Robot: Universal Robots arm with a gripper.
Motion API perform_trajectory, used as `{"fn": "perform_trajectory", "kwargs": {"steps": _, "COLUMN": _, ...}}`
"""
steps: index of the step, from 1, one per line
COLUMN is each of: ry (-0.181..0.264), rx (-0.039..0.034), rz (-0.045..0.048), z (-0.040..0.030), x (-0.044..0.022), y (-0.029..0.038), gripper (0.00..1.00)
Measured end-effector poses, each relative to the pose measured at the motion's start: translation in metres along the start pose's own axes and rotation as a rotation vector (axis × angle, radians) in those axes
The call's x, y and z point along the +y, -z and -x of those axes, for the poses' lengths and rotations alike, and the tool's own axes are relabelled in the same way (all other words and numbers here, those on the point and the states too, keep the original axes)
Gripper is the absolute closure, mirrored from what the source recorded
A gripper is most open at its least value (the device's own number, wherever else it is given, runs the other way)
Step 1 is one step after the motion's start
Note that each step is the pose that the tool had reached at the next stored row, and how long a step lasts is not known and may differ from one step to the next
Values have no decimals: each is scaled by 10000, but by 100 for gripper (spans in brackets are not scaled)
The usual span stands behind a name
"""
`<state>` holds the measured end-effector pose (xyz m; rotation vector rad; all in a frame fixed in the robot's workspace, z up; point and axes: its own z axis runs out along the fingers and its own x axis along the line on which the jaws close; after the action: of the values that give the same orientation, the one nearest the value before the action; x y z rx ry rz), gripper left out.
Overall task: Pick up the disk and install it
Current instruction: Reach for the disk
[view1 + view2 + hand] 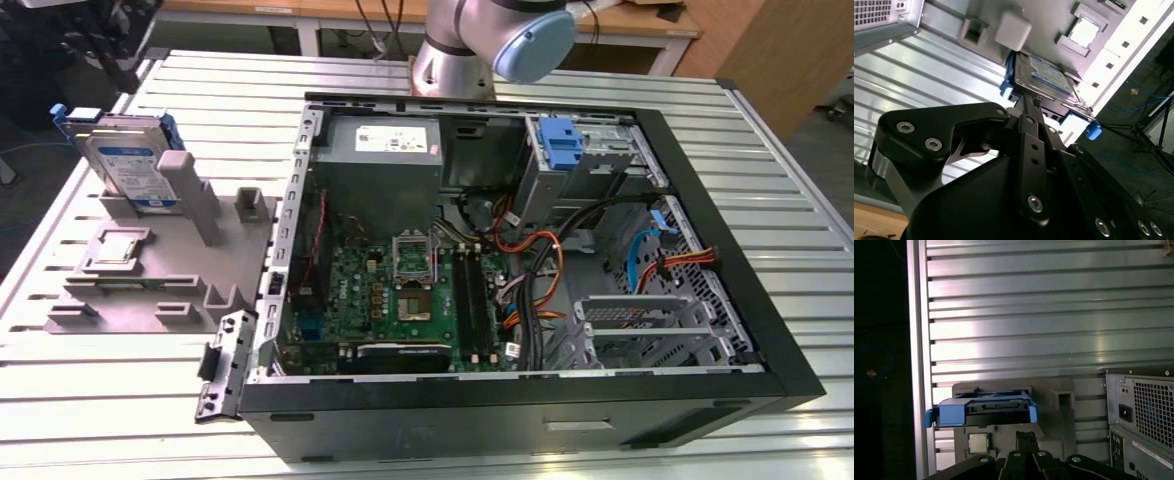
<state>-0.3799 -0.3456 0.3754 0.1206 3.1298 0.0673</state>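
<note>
Slatted metal table (134, 420) carries an open computer case (754, 330) and a grey stand (134, 300) holding the disk (134, 170) on edge. Gripper (1028, 102) hangs near the disk, closed and empty.

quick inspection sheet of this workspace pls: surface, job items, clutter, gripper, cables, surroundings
surface: slatted metal table, carrying a fixture and a computer case
job's things: disk stands on edge in the grey fixture, blue rails fitted; not installed
clutter: small square chip lies on the fixture; open computer case beside the fixture, with a blue bracket inside it
gripper: gripper shut, holding nothing, aimed at the disk and apart from it
cables: orange, black and blue cables inside the case; none on the table
surroundings: wooden furniture beyond the table
</note>
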Motion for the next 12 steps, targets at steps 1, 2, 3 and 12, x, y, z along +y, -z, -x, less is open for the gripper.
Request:
{"fn": "perform_trajectory", "kwargs": {"steps": 1, "ry": 0, "rx": 0, "rz": 0, "z": -45, "x": 1, "y": -3, "gripper": 90}}
{"fn": "perform_trajectory", "kwargs": {"steps": 2, "ry": 1, "rx": 0, "rz": 0, "z": -91, "x": 2, "y": -5, "gripper": 90}}
{"fn": "perform_trajectory", "kwargs": {"steps": 3, "ry": 2, "rx": 1, "rz": 0, "z": -138, "x": 2, "y": -8, "gripper": 90}}
{"fn": "perform_trajectory", "kwargs": {"steps": 12, "ry": 1, "rx": 5, "rz": -1, "z": -543, "x": 4, "y": -29, "gripper": 90}}
